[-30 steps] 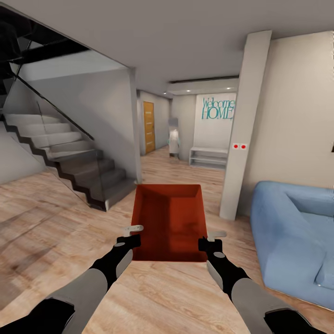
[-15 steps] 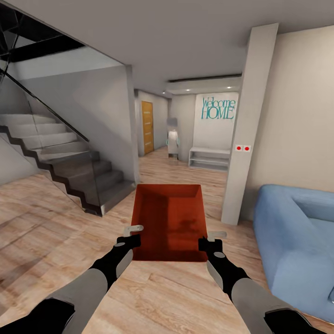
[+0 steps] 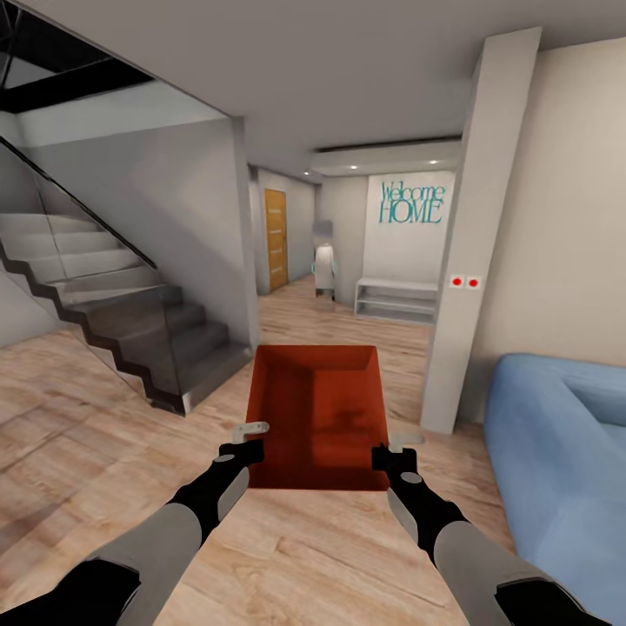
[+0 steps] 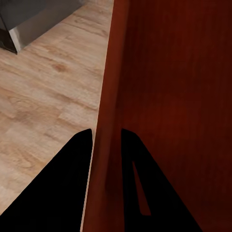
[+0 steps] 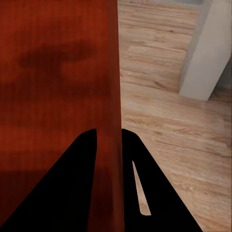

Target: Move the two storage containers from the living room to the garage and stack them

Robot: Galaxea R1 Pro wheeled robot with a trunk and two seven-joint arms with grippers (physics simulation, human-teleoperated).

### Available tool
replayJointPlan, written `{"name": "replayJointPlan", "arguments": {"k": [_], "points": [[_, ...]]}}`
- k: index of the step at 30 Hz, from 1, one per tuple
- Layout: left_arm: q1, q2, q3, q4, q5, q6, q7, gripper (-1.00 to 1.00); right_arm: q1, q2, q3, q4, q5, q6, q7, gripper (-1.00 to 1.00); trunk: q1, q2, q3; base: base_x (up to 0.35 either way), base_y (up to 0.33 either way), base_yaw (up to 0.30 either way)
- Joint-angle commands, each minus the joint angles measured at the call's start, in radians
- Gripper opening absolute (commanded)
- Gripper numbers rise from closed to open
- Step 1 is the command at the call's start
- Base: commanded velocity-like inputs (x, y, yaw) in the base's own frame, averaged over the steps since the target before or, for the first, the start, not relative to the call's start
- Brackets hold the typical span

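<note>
Storage container [image 3: 317, 416]: a red-orange open-topped box held in mid-air in front of the robot, above the wood-plank floor [image 3: 104, 435], level, with its open top up and its inside bare.
Left pincer [image 3: 249, 439]: clamped on the container's left wall near the near corner; in the left wrist view the two dark fingers [image 4: 67, 188] sit one on each side of the thin red wall [image 4: 108, 145], one outside over the planks, the other inside the box.
Right pincer [image 3: 389, 450]: clamped the same way on the container's right wall; in the right wrist view one finger [image 5: 67, 188] lies inside the box and the other outside, with the wall [image 5: 110, 145] between them.
Arms: both reach forward from the bottom of the head view, grey forearms and black wrists, roughly mirrored on either side of the box.
Living room: light planks underfoot, a blue sofa [image 3: 556, 452] at the right, a white pillar [image 3: 474, 243] with two red dots just beyond the sofa.
Staircase [image 3: 113, 313]: at the left, dark steps rising to the left behind a glass panel.
Beyond: a hallway straight ahead with a light wooden door [image 3: 276, 239], a low white shelf [image 3: 396, 300] and teal "Welcome HOME" lettering [image 3: 410, 203] on the wall above it.
</note>
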State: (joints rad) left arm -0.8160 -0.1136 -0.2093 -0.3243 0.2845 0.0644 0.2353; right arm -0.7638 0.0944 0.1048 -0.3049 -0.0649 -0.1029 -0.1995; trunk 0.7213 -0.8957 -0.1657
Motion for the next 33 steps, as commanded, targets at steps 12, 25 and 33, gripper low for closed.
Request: {"name": "replayJointPlan", "arguments": {"k": [12, 25, 33], "points": [[0.0, 0.023, -0.005, -0.006, -0.018, 0.006, 0.052, -1.0, -0.002, -0.001, -0.031, 0.003, -0.013, -0.004, -0.081, -1.0, 0.001, -0.001, -0.001, 0.326, 0.0, 0.0], [0.0, 0.023, -0.005, -0.006, -0.018, 0.006, 0.052, -1.0, -0.002, -0.001, -0.031, 0.003, -0.013, -0.003, -0.082, -1.0, 0.001, -0.001, -0.001, 0.326, 0.0, 0.0], [0.0, 0.023, -0.005, -0.006, -0.018, 0.006, 0.052, -1.0, -0.002, -0.001, -0.031, 0.003, -0.014, -0.003, -0.083, -1.0, 0.001, -0.001, -0.001, 0.326, 0.0, 0.0]]}}
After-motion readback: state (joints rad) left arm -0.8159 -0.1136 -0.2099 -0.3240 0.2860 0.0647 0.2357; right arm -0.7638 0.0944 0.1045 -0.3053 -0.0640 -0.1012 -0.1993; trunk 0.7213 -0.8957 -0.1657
